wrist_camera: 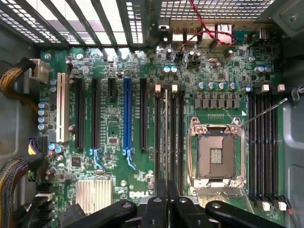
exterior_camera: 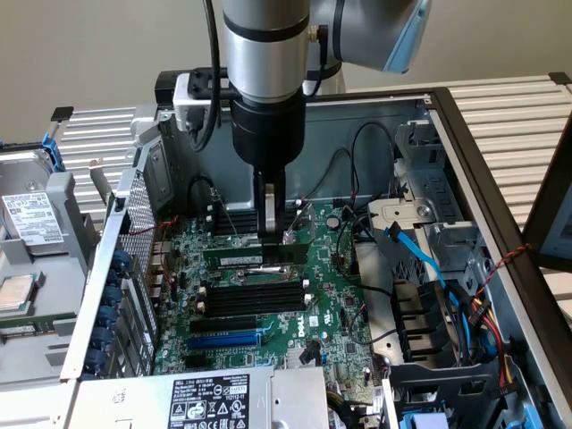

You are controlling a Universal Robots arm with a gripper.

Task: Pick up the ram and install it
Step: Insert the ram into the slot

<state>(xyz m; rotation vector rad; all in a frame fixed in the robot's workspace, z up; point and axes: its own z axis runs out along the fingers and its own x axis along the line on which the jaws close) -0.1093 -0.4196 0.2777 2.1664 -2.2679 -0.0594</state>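
Observation:
The ram [exterior_camera: 239, 257], a long thin green stick with a white label, is held in the air above the black memory slots [exterior_camera: 255, 295] on the motherboard inside the open computer case. My gripper [exterior_camera: 270, 234] reaches straight down into the case and is shut on the ram's upper edge near its middle. In the wrist view the ram [wrist_camera: 166, 137] appears edge-on as a thin strip between black slots, running away from my gripper [wrist_camera: 167, 192], whose fingers are pinched together on it. The stick is not yet in a slot.
A blue expansion slot [wrist_camera: 127, 114] and the open CPU socket [wrist_camera: 217, 154] flank the memory slots. A second slot bank [wrist_camera: 263, 142] sits past the socket. Blue cables [exterior_camera: 416, 246] and a drive cage [exterior_camera: 429, 331] crowd the exterior view's right. A hard drive [exterior_camera: 31, 219] lies outside the case.

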